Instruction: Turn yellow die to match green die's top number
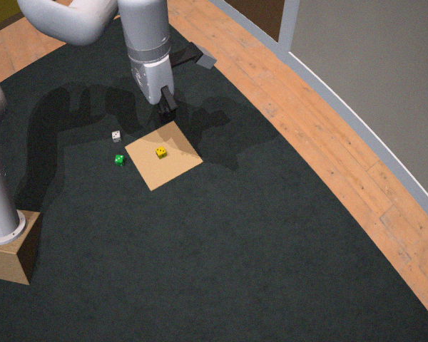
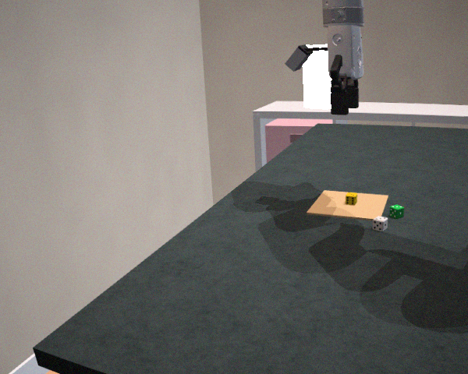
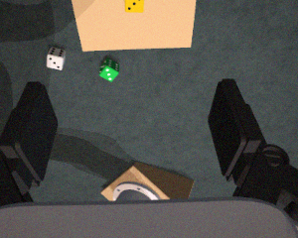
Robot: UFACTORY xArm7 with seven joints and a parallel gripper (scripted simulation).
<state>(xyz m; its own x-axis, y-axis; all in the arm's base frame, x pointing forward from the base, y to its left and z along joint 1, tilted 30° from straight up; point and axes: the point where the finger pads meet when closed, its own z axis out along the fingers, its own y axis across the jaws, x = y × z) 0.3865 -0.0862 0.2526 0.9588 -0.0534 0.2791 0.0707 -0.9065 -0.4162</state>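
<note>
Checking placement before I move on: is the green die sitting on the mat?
No, the green die rests on the dark table beside the mat.
</note>
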